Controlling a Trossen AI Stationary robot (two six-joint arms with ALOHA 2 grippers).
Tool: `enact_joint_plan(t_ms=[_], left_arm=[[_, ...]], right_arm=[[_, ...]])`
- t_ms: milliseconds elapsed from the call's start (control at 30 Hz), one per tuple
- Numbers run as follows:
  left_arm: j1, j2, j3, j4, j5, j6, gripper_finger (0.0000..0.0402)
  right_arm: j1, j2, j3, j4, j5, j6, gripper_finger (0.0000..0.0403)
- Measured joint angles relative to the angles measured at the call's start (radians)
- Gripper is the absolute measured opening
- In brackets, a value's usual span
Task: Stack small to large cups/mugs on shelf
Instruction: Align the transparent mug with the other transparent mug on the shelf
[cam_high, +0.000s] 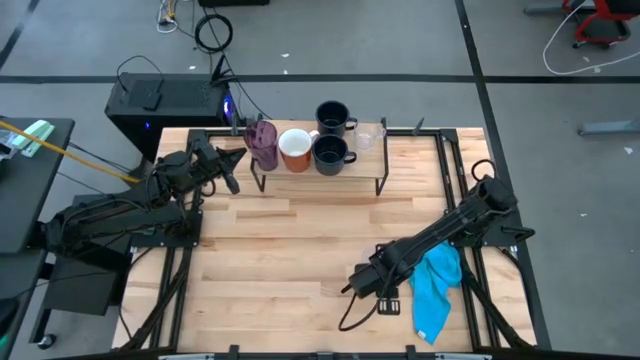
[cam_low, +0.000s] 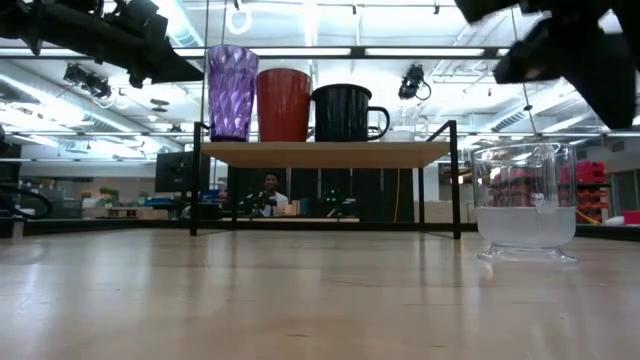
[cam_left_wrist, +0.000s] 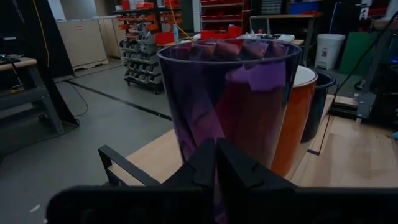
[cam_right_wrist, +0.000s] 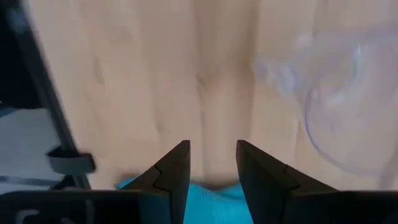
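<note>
The shelf (cam_high: 318, 178) stands at the far middle of the desk (cam_high: 300, 250). Along its top, from the left arm's side, sit the purple tumbler (cam_high: 263, 144), the orange mug (cam_high: 295, 150) and a dark mug (cam_high: 331, 153), close together in a row. A second dark mug (cam_high: 331, 118) sits behind them, and a clear glass (cam_high: 368, 135) stands beside it toward the right arm's side.

In the low view the tumbler (cam_low: 231, 92), orange mug (cam_low: 284, 104) and dark mug (cam_low: 345, 111) line up on the shelf (cam_low: 325, 154). Another clear glass (cam_low: 526, 203) stands upright on the desk (cam_low: 300, 300), near the camera, apart from the shelf.

The left claw (cam_high: 233, 181) is at the shelf's left end, just beside the tumbler; its wrist view shows its fingers pressed together, gripping nothing, with the tumbler (cam_left_wrist: 224, 99) right ahead.

The right claw (cam_high: 352, 285) hangs over the near part of the desk, next to the blue cloth (cam_high: 437, 288). Its fingers stand apart with the blue cloth showing between them and bare wood beyond, and the glass (cam_right_wrist: 354, 106) lies off to one side, not gripped.
</note>
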Motion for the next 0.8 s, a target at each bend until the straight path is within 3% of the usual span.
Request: enact_joint_plan(t_ms=[167,467,633,800], left_arm=[[0.0,0.0,0.0,0.0,0.0,0.0,0.0014],[0.0,0.0,0.0,0.0,0.0,-0.005,0.0025],[0.0,0.0,0.0,0.0,0.0,-0.006,0.0019],[0.0,0.0,0.0,0.0,0.0,-0.006,0.0014]], right_arm=[[0.0,-0.066,0.0,0.08,0.026,-0.074,0.0136],[-0.009,-0.253,0.002,0.233,0.213,-0.078,0.0127],[-0.018,-0.268,0.001,0.228,0.323,-0.017,0.0125],[-0.036,-0.248,0.001,0.221,0.341,0.073,0.0127]])
